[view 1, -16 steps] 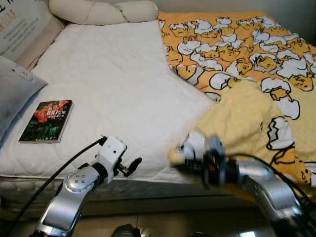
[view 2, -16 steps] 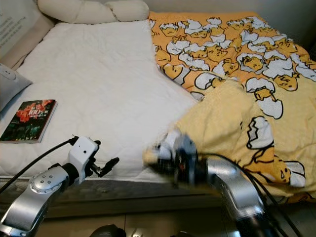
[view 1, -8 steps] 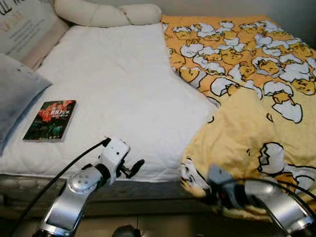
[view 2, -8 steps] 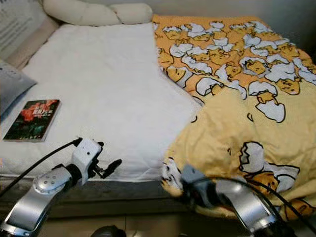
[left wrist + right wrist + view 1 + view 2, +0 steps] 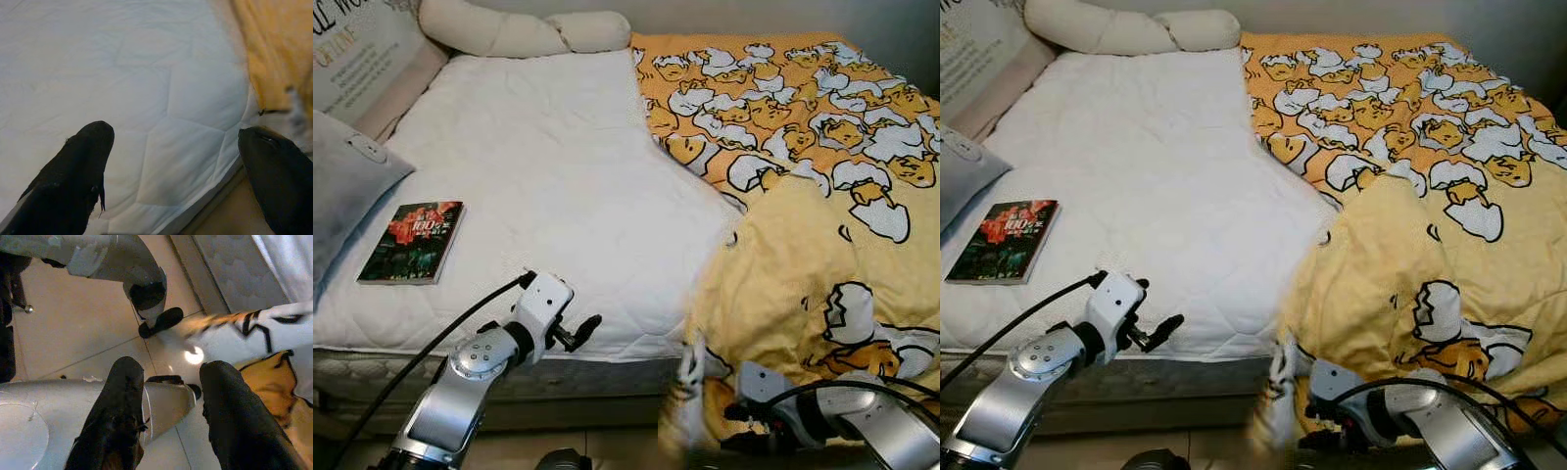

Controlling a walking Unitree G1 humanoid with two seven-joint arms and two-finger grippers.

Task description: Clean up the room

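Both arms are silver metal with round grey joints, white wrist housings, black cables, and black two-fingered end effectors.

head pair: looks forward and down over the bed's near edge; both eyes share the white mattress (image 5: pixel 538 166), the blanket (image 5: pixel 803 264) and the book (image 5: pixel 411 241).
left wrist: close above the mattress edge, looking along its fingers (image 5: pixel 78 171).
right wrist: low, faces the floor (image 5: pixel 73 323).
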